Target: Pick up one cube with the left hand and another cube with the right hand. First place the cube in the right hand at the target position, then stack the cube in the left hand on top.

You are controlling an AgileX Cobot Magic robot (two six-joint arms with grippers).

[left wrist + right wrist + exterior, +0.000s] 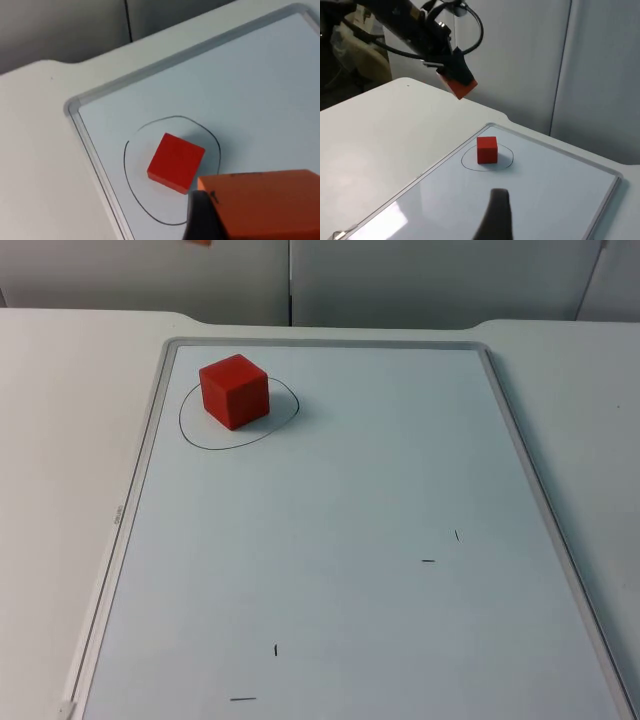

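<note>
Red cube (234, 390) placed in circle (190, 430) near whiteboard (350, 540) far-left corner. Left gripper (451, 71) clamps orange cube (461, 86) above; stacking remains. Right gripper fingers: cannot tell.

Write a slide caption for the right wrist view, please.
Left gripper carries an orange cube above a red cube inside the drawn circle.

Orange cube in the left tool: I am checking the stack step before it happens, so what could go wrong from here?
1. The orange cube hangs tilted in the left tool, so it may land on an edge and tip off.
2. The red cube sits about in the middle of the drawn circle; a nudge might push it over the line.
</note>
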